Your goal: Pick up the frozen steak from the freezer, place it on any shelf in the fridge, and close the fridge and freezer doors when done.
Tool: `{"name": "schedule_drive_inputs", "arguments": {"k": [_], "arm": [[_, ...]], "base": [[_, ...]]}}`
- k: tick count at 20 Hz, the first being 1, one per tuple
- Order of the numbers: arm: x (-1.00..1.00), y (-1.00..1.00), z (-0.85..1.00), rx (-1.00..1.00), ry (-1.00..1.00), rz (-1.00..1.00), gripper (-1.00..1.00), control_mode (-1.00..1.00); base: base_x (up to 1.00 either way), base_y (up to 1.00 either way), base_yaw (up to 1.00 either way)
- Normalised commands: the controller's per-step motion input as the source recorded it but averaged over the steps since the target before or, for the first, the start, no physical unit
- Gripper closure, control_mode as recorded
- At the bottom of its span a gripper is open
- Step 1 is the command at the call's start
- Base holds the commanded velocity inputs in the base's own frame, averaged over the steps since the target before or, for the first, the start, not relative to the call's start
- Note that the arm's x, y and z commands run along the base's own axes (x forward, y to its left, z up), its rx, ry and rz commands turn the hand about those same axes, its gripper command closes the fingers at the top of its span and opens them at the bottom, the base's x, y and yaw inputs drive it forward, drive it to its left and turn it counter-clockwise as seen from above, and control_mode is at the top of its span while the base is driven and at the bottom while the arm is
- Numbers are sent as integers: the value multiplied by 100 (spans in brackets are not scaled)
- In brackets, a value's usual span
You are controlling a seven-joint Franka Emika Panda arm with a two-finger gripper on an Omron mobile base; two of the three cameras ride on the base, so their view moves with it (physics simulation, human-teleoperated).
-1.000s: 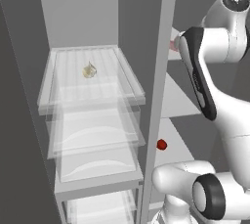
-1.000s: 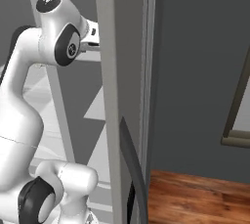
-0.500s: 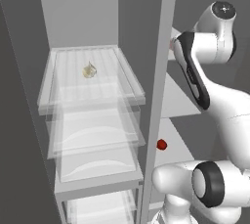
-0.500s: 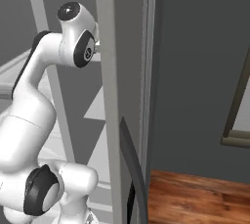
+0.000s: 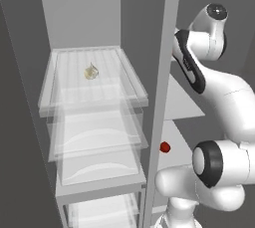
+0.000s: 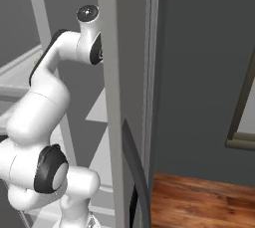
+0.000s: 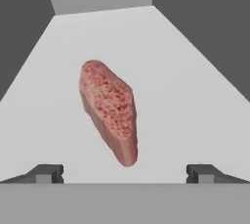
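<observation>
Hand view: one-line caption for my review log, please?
Steak lying on a pale shelf, the open hand in front of it with its fingertips spread wide on either side.

Pale grey shelf (image 7: pixel 195 96) stretches ahead of gripper (image 7: pixel 125 174), dark side walls either flank. Steak (image 7: pixel 111 112) lies directly on shelf, just ahead of fingertips, between them, long axis angled slightly. Left compartment: clear tray (image 5: pixel 129 75) carries small yellowish item (image 5: pixel 90 72).
</observation>
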Motion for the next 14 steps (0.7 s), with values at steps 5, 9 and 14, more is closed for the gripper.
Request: {"name": "schedule_drive_inputs", "arguments": {"k": [5,9,14], "arm": [[62,0,-20,3,0,4,-100,-100],[66,0,-19,0,2,6,-100,-100],[38,0,-31,0,6,6,100,-100]], "base": [[0,0,0],[0,0,0],[0,0,0]]}}
